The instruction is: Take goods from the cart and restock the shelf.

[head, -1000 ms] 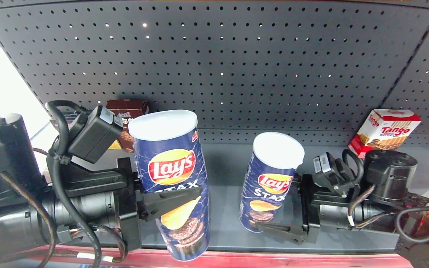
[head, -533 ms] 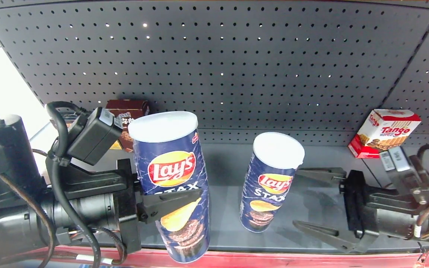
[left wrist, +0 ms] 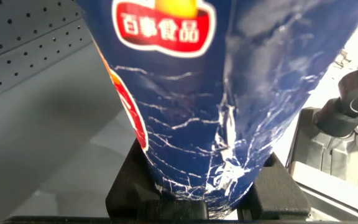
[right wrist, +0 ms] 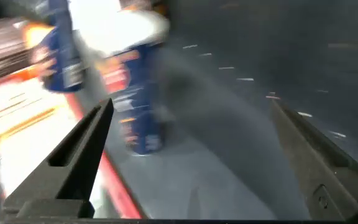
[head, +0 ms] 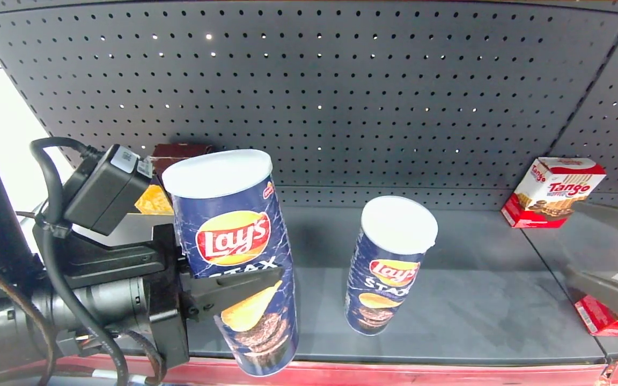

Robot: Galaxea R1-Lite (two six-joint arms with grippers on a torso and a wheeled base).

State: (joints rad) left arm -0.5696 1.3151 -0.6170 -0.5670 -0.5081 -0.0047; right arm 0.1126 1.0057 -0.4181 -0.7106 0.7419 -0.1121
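In the head view, your left gripper (head: 247, 276) has its fingers clamped on the held can (head: 228, 236). The can leans slightly, and its base hangs over the red front edge (head: 448, 371) of the shelf (head: 480, 300). The standing can (head: 389, 268) is already on the shelf to its right. Your right gripper (head: 612, 254) sits well off at the far side near the wafer box (head: 556, 190), fingers apart and empty. To place the can well, carry it inward past the lip, straighten it, and leave a gap to the standing can. Let go only once the base rests flat. In the left wrist view, the held can (left wrist: 229, 106) sits deep between the fingers, so the grip looks secure; lower it gently. In the right wrist view, the spread fingers (right wrist: 79, 155) frame the standing can (right wrist: 135, 106), blurred; keep that arm clear of it.
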